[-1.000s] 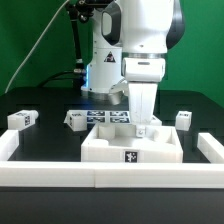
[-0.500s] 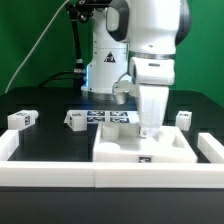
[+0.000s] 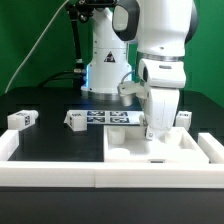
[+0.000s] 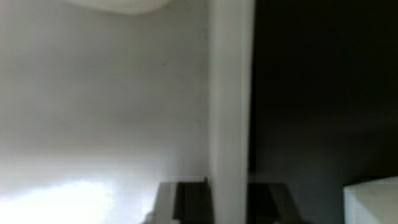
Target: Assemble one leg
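The large white square panel [image 3: 135, 152] with a raised rim lies at the front right of the table. My gripper [image 3: 155, 132] is shut on its far rim. In the wrist view the rim [image 4: 228, 100] runs straight between my dark fingers [image 4: 187, 204], and my gripper [image 4: 228, 206] closes on it. Three small white legs with tags stand on the black table: one at the exterior view's far left [image 3: 22, 119], one left of centre [image 3: 76, 119], and one at the right [image 3: 184, 118], just behind the panel and close to my gripper.
The marker board [image 3: 108, 117] lies at the back centre, by the robot base [image 3: 105, 75]. A low white rail [image 3: 55, 172] runs along the front edge and touches the panel's front, with raised ends at the left [image 3: 8, 145] and right [image 3: 212, 148].
My gripper has moved toward the exterior view's right, dragging the panel with it along the front rail. The legs have not moved.
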`<state>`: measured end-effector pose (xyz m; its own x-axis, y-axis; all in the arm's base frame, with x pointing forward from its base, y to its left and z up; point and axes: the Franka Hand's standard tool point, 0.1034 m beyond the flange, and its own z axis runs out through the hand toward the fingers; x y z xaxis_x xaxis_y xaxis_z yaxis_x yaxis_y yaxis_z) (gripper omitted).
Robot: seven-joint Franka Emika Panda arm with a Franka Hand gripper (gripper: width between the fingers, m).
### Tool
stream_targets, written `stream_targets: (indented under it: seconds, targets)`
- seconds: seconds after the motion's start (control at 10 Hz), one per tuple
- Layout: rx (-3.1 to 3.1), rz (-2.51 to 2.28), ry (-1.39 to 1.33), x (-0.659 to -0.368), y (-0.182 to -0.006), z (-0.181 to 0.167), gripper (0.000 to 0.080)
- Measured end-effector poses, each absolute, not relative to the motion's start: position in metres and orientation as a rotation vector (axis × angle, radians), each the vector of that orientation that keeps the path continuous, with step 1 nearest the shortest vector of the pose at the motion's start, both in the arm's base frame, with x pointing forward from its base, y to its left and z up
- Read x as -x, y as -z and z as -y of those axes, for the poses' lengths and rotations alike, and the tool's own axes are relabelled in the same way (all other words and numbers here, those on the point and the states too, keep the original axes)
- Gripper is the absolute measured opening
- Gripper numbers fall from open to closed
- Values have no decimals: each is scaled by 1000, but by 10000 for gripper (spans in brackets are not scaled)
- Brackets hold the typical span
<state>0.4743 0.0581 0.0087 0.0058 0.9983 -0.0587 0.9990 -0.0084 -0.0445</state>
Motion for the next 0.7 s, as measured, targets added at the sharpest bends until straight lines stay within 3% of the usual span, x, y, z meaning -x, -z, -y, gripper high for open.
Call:
stream_targets:
  seconds: [0.7]
  targets:
    - [-2240, -2196, 122, -491, -8, -80, 59]
